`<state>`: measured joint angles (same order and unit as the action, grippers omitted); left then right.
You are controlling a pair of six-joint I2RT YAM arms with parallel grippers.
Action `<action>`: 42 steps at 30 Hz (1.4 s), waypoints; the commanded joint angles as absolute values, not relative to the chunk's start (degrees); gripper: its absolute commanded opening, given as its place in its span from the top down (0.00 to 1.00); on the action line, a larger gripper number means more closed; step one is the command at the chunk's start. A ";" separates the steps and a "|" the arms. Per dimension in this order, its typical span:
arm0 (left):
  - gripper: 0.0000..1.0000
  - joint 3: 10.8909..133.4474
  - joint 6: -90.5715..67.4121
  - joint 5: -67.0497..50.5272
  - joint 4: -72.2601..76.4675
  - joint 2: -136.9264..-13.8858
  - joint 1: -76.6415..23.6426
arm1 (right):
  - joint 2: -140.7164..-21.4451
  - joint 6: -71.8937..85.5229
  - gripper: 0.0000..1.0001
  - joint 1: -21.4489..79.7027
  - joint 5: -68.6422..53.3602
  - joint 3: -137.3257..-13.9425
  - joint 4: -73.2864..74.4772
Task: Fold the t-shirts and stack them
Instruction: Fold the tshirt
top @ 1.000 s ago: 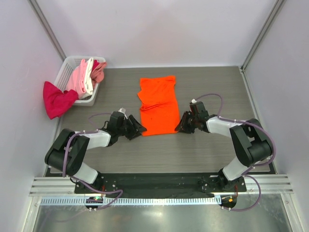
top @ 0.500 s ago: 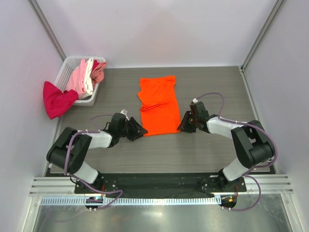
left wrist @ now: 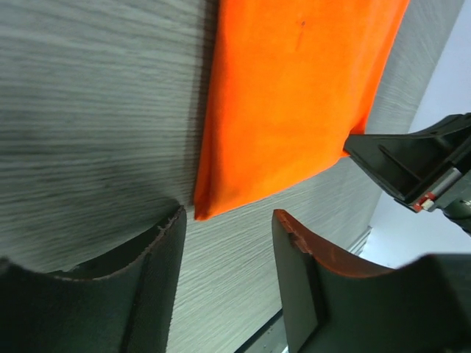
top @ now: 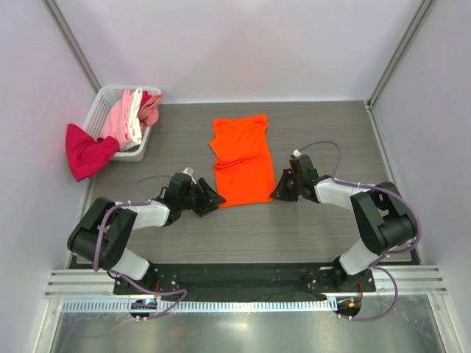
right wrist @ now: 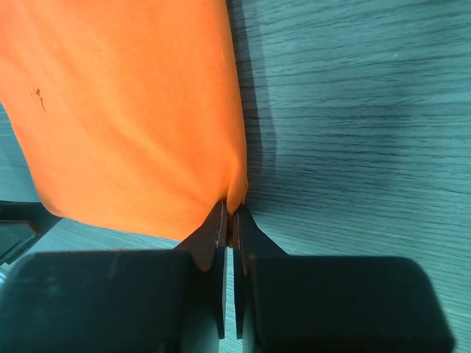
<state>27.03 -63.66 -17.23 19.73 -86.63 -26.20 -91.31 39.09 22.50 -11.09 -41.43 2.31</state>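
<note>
Orange shirt (top: 241,158) lay mid-table (top: 331,132), already narrowed into a long strip, so the first side folds looked done. Nothing was stacked yet. The end-to-end fold was what remained for this one, I'd judge.

Its long axis ran from the arms' side to the far side, with the near end leaning slightly right. The wider, rumpled end, sleeves by the look of it, pointed away from the arms, and the flat hem end pointed toward them.

Right claw (top: 278,193) was at the near right corner. In its wrist view the fingers were pressed together on the cloth edge, a firm pinch.

Left claw (left wrist: 228,220) sat at the near left corner with its fingers apart. That corner lay just ahead of the gap and had not been gripped.

Over in the far left corner, the basket (top: 94,118) held the pale shirts (top: 131,116), bunched and unfolded. The magenta shirt (top: 85,153) hung over its near side onto the table's left edge. All of those awaited folding, so the job was at an early stage.
</note>
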 commanded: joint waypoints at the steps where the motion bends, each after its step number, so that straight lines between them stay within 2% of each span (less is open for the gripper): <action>1: 0.48 25.31 -61.00 -12.75 6.69 -86.66 -26.80 | -91.32 37.35 0.99 22.68 -10.55 -40.43 1.50; 18: 0.67 28.83 -61.17 -9.49 5.01 -90.35 -28.92 | -90.35 36.56 0.99 22.68 -10.28 -40.08 1.23; 21: 0.74 28.74 -61.00 -8.97 5.62 -90.62 -28.92 | -89.91 36.48 0.99 22.68 -10.20 -39.90 0.97; 22: 0.84 28.83 -61.00 -8.88 5.80 -90.79 -28.92 | -89.83 36.56 0.99 22.68 -10.20 -39.82 0.97; 26: 1.00 30.32 -60.73 -7.83 4.75 -91.84 -28.83 | -88.77 36.30 0.99 22.68 -10.46 -39.38 0.53; 37: 1.00 32.00 -59.06 -11.77 -1.13 -86.32 -28.56 | -82.80 36.48 0.99 24.25 -9.50 -37.00 3.51; 41: 1.00 29.10 -58.62 -13.09 -4.56 -77.98 -28.65 | -76.83 36.56 0.99 25.84 -8.09 -35.42 8.07; 42: 1.00 28.74 -57.75 -13.62 -9.53 -71.35 -28.91 | -70.81 36.48 0.99 26.80 -7.22 -34.90 11.57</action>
<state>29.85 -60.55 -13.10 0.23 -80.31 -28.56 -79.35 37.54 25.47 -10.20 -35.70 5.41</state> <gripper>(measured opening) 0.007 0.065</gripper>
